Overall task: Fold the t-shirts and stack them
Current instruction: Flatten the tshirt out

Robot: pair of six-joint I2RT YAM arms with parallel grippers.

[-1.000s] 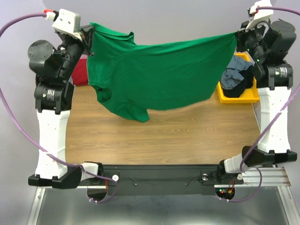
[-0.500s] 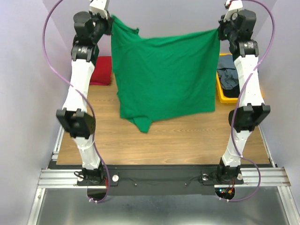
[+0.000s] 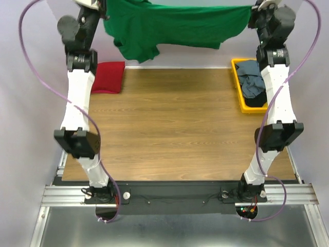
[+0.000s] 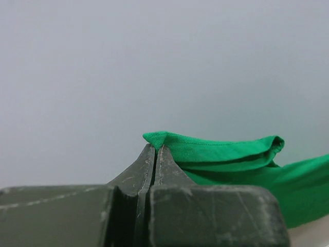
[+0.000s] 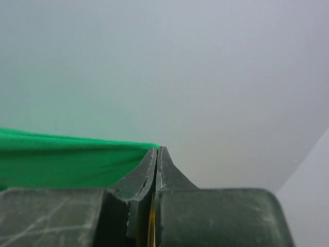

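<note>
A bright green t-shirt [image 3: 180, 24] hangs stretched out high above the table's far edge, held by one end in each gripper. My left gripper [image 3: 104, 9] is shut on its left end, where a bunched sleeve droops. My right gripper [image 3: 254, 9] is shut on its right end. In the left wrist view the jaws [image 4: 156, 147] pinch a green fold [image 4: 226, 154]. The right wrist view has the jaws [image 5: 157, 149] closed on the green hem [image 5: 61, 162]. A dark red t-shirt [image 3: 108, 77] lies folded at the table's far left. Slate grey and black t-shirts [image 3: 253, 85] sit crumpled in the tray.
The yellow plastic tray [image 3: 237, 85] stands at the far right of the wooden table [image 3: 180, 134]. Both arms reach up and far back, their elbows over the table's side edges. Purple cables loop beside each arm. A grey wall stands behind the table.
Both arms have swung the green t-shirt away from the near side, up and toward the far edge. It hung down over the table a second ago and now spreads above the back edge.
</note>
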